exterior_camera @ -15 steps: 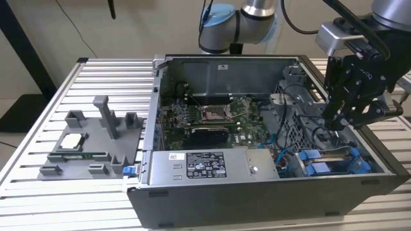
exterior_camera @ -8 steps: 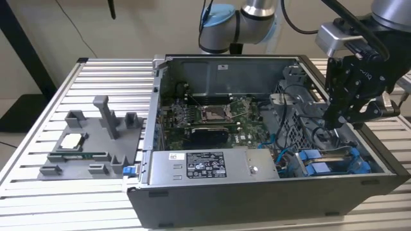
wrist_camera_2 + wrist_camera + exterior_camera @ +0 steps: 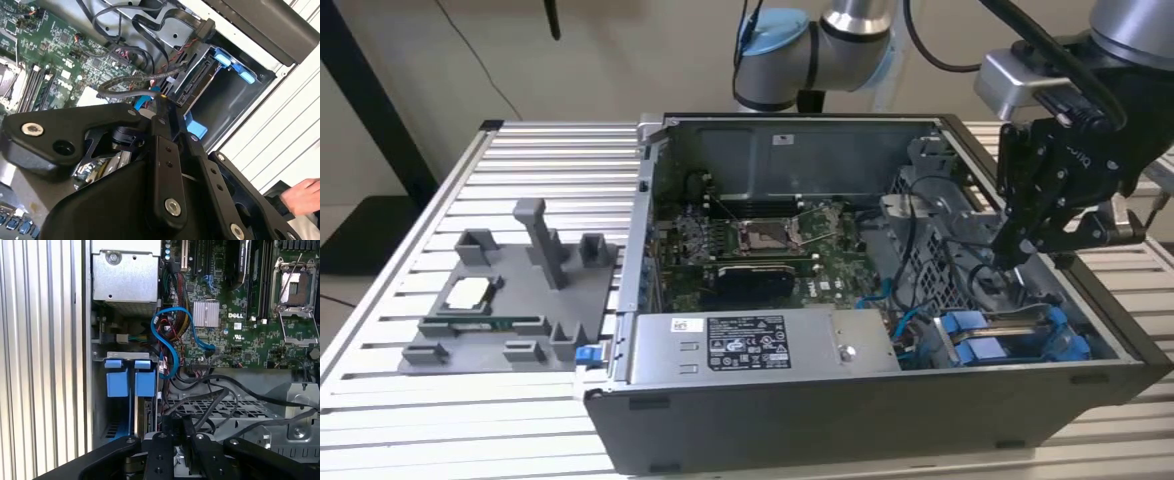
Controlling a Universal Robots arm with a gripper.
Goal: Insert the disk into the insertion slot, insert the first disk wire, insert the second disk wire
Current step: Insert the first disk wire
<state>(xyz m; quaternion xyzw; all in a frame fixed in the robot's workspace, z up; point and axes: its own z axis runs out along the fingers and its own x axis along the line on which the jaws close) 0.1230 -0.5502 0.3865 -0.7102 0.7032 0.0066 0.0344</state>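
In the exterior view, the grey parts tray [image 3: 507,290] sits on the left and the open case [image 3: 854,410] in the centre. At right, the blue-framed disk [image 3: 994,335] already lies in the insertion slot [image 3: 240,107]. Just above it the gripper [image 3: 1017,258] is drawn narrow, seemingly pinching a black disk wire [image 3: 125,89]. Neither wire looks plugged yet.
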